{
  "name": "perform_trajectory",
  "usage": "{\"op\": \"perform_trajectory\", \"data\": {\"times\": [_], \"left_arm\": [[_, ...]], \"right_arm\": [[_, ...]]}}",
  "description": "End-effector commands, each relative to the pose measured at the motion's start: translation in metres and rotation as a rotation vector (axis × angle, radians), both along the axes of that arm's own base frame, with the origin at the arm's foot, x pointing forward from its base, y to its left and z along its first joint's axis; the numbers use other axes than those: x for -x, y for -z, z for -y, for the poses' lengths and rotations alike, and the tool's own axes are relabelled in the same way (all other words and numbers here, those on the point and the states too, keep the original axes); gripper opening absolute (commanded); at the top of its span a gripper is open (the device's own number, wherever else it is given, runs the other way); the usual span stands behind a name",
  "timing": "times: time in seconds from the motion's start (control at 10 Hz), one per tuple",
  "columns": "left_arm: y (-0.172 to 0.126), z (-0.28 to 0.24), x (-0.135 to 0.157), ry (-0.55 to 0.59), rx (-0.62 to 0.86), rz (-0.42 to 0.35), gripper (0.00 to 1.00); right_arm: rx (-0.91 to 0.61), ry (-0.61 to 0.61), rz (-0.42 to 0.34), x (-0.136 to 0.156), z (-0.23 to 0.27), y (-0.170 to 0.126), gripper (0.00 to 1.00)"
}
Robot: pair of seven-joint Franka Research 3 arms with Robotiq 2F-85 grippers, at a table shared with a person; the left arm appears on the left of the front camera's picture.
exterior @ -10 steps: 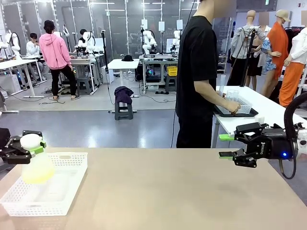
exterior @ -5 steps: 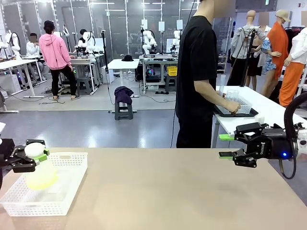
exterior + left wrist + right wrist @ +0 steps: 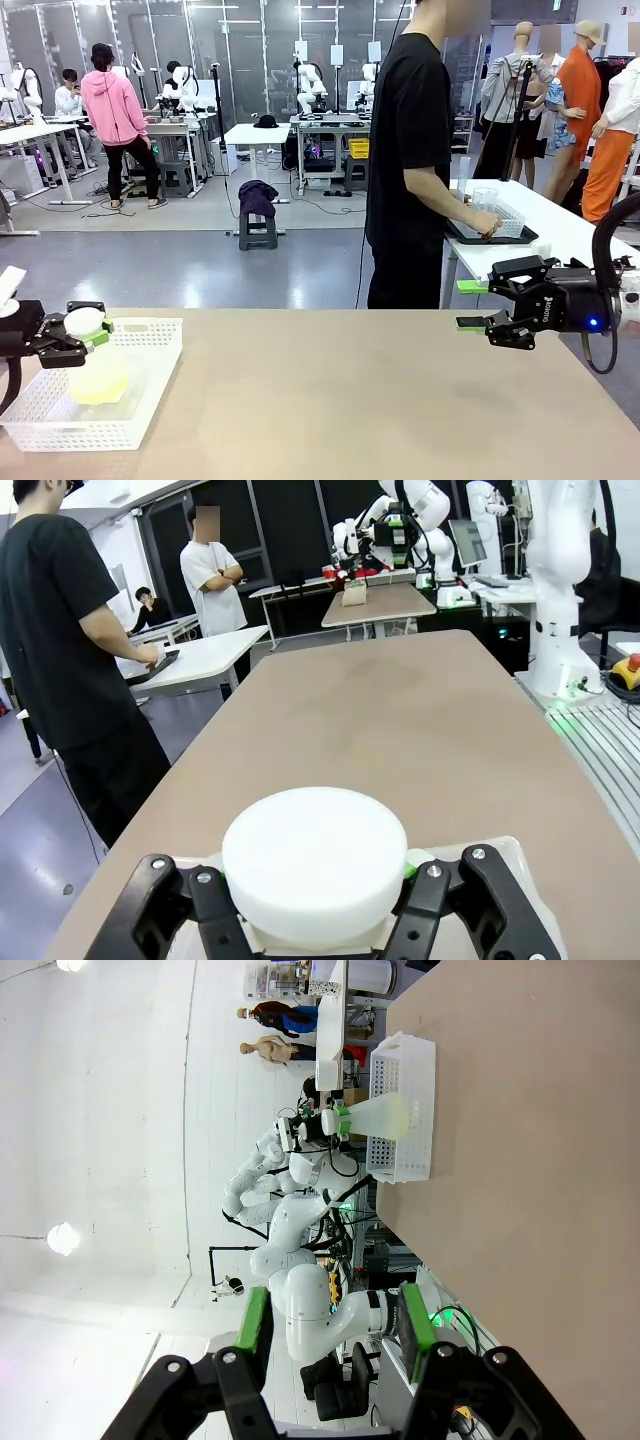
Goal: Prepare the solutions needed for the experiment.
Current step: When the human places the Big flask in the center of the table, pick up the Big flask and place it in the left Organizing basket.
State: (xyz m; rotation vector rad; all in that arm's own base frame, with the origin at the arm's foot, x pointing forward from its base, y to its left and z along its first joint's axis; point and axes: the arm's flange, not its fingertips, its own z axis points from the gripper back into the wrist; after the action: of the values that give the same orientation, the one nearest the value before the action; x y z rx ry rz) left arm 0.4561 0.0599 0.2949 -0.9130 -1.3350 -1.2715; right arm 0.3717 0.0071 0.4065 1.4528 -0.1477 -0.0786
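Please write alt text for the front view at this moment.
The left gripper holds a capped flask of pale yellow liquid by its neck, inside a white basket at the table's left edge. The right gripper hovers open over the right side; a person stands beyond.

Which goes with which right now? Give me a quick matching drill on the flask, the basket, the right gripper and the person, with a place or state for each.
Things:
1. conical flask
2. white basket
3. right gripper
4. person

Places or states:
A. open, holding nothing, above the table's right side
B. standing at a side table beyond the far edge
C. gripped at the neck by the left gripper, its base down in the basket
D. resting on the table's left end

Pairs: 1-C, 2-D, 3-A, 4-B
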Motion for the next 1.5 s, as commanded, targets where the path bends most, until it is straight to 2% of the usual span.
{"op": "perform_trajectory", "data": {"times": [0.0, 0.4, 0.5, 0.6, 1.2, 1.4], "left_arm": [[0.006, 0.002, -0.013, -0.004, -0.003, 0.01, 0.0], [0.019, 0.001, -0.019, 0.0, 0.009, -0.023, 0.0], [0.02, 0.002, -0.019, 0.004, 0.013, -0.034, 0.31], [0.021, 0.003, -0.02, 0.011, 0.009, -0.033, 0.41], [0.017, -0.018, -0.009, -0.047, -0.068, -0.078, 1.0], [0.008, -0.031, 0.003, -0.08, -0.091, -0.081, 1.0]], "right_arm": [[-0.005, 0.0, 0.007, 0.0, -0.001, -0.001, 0.64], [-0.005, 0.0, 0.007, 0.0, -0.001, -0.001, 0.64], [-0.005, 0.0, 0.007, 0.0, -0.001, -0.001, 0.64], [-0.005, 0.0, 0.007, 0.0, -0.001, -0.001, 0.64], [-0.005, 0.0, 0.007, 0.0, -0.001, -0.001, 0.64], [-0.005, 0.0, 0.007, 0.0, -0.001, -0.001, 0.64]]}}
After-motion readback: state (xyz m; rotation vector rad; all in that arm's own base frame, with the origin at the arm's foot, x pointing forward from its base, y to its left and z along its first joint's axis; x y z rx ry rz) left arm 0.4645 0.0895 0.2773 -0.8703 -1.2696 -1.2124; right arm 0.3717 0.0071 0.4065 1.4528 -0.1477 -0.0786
